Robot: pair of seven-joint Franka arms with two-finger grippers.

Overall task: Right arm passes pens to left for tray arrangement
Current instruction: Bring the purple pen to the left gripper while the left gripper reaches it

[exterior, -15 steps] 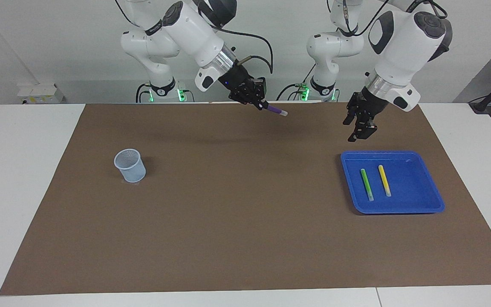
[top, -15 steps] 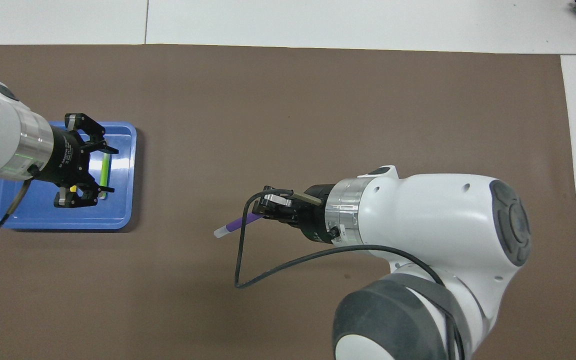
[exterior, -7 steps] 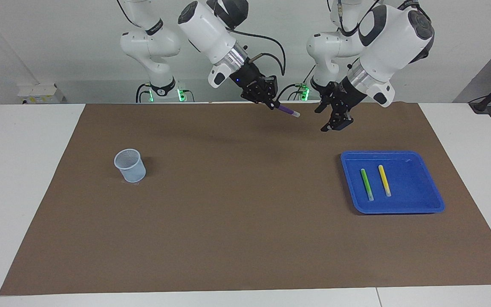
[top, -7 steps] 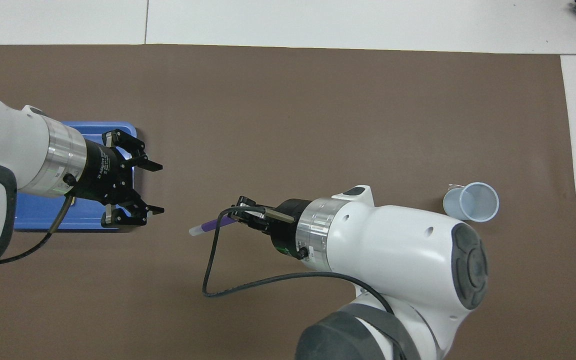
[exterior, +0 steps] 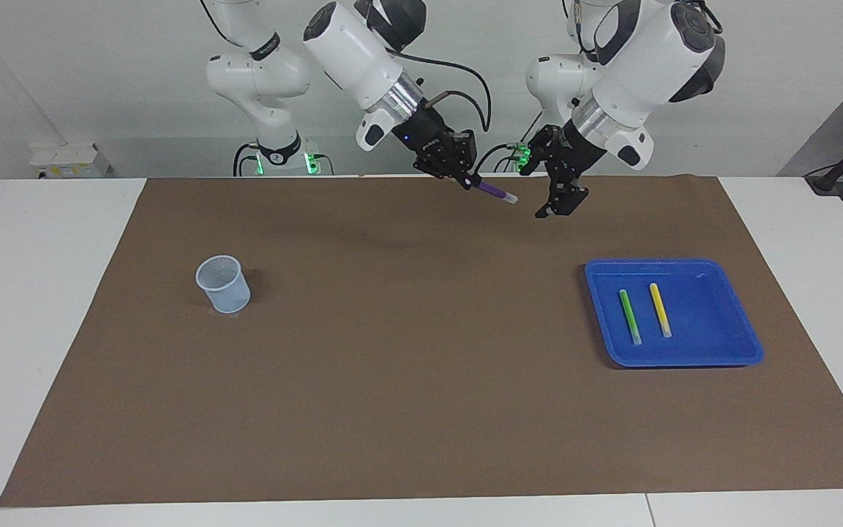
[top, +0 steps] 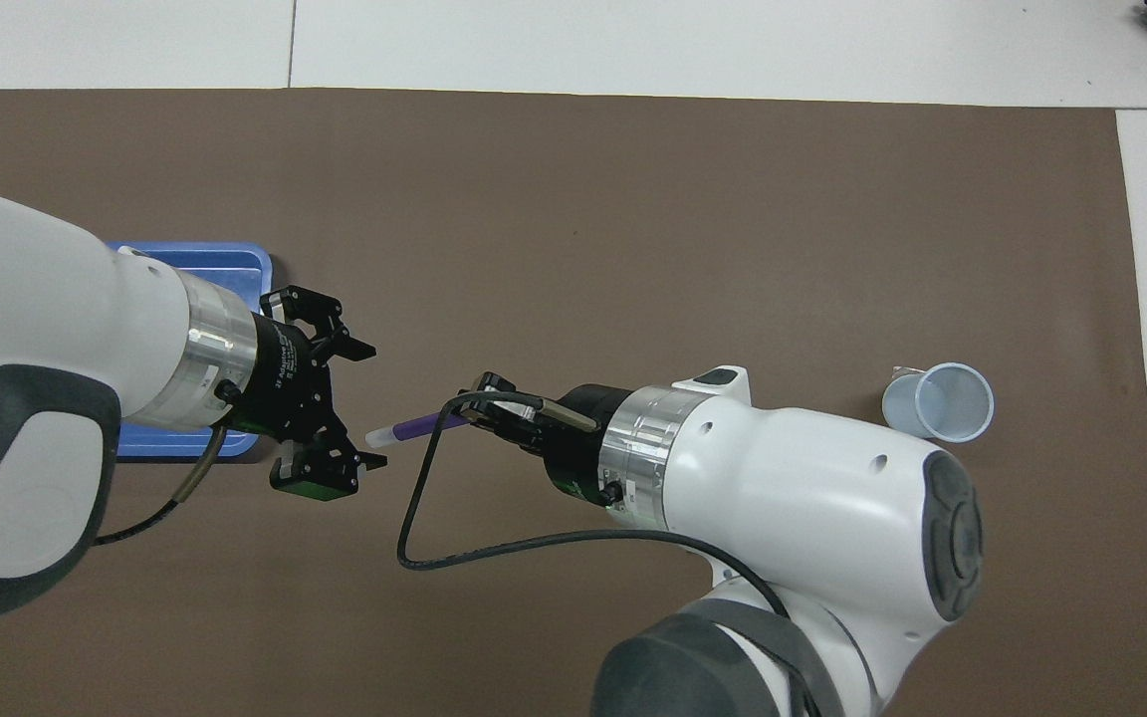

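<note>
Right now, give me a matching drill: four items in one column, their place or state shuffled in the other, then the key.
Items
1. purple pen
2. green pen
3. mesh cup
4. left tool

Place or state
A. lying in the blue tray beside the yellow pen
B. open, in the air near a pen's pale tip
C. clamped in the right tool
D. standing on the brown mat, toward the right arm's end

Pairs: 1-C, 2-A, 3-D, 4-B

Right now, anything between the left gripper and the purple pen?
Nothing visible. The left gripper is open in the air, facing the pale tip of the purple pen, which the right gripper holds out over the brown mat. Only open air separates them.
</note>
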